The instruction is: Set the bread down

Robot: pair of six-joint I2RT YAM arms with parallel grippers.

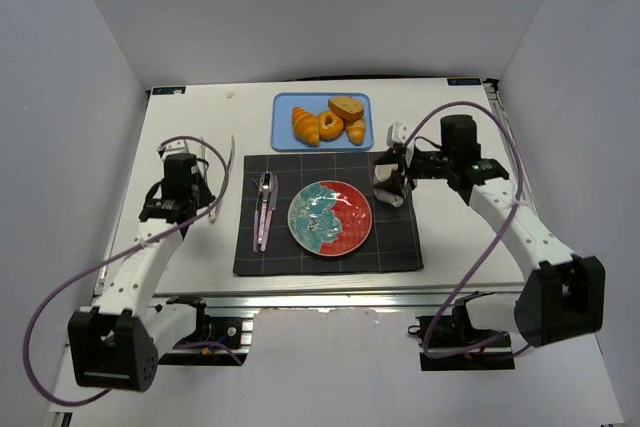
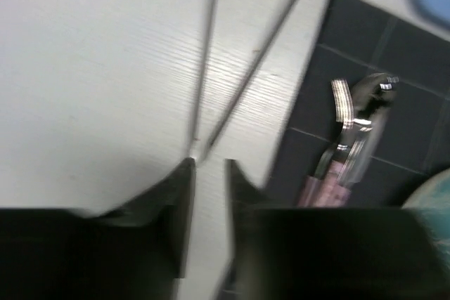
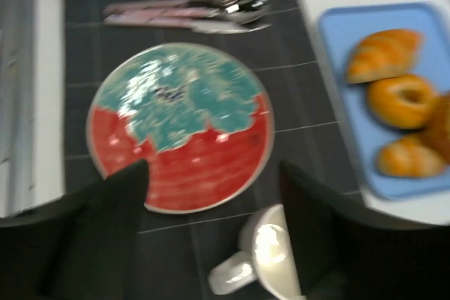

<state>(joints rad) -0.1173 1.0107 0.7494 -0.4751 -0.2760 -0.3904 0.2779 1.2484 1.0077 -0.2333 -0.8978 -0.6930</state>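
Find the bread [image 1: 331,125] on the blue tray [image 1: 285,107] at the far side of the table, packed close against a croissant [image 1: 305,125] and a brown-topped roll [image 1: 346,107]. Probably weighs little, gives under pressure, and dents or tears if pinched hard. Best taken gently from above, across the outer ring, clear of the neighbours. Note the right gripper [image 3: 214,166] spread wide and holding nothing, poised over the dark mat [image 3: 309,152] above a white mug [image 3: 264,254], near the tray. Note the left gripper [image 2: 209,166] pinched almost closed, empty, well apart from the bread.
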